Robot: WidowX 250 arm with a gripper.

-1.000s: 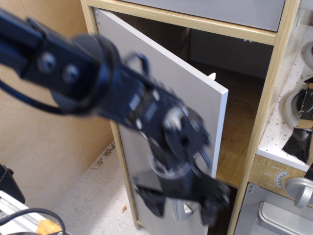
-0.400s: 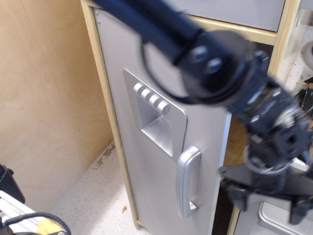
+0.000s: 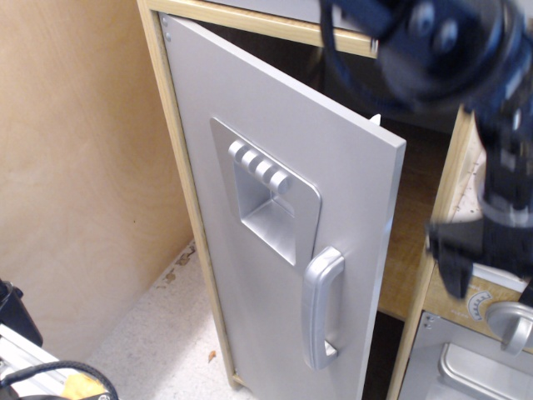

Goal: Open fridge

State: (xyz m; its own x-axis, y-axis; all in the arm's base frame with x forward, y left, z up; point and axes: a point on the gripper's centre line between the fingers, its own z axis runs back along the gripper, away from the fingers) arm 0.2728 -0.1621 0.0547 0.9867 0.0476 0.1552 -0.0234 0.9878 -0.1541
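Note:
The fridge is a tall light-wood cabinet. Its silver-grey door (image 3: 225, 125) stands ajar, hinged at the left, with its free edge swung out toward me. The door carries a recessed dispenser panel (image 3: 265, 198) with four knobs and a curved silver handle (image 3: 321, 307). A wooden shelf (image 3: 410, 225) shows through the gap. My black arm comes in blurred from the top right. My gripper (image 3: 487, 250) hangs at the right edge, to the right of the door and apart from the handle. One dark finger (image 3: 454, 260) shows; the rest is blurred and cut off.
A small silver oven front (image 3: 466, 367) with a dial (image 3: 479, 304) and a silver knob (image 3: 512, 327) sits at the lower right. A plywood wall (image 3: 75, 167) closes the left side. The floor (image 3: 158, 333) is speckled, with a cable and metal rail (image 3: 33, 379) at the bottom left.
My arm swept from in front of the door to the right and up, uncovering the door face and handle. The door stays ajar at about the same angle.

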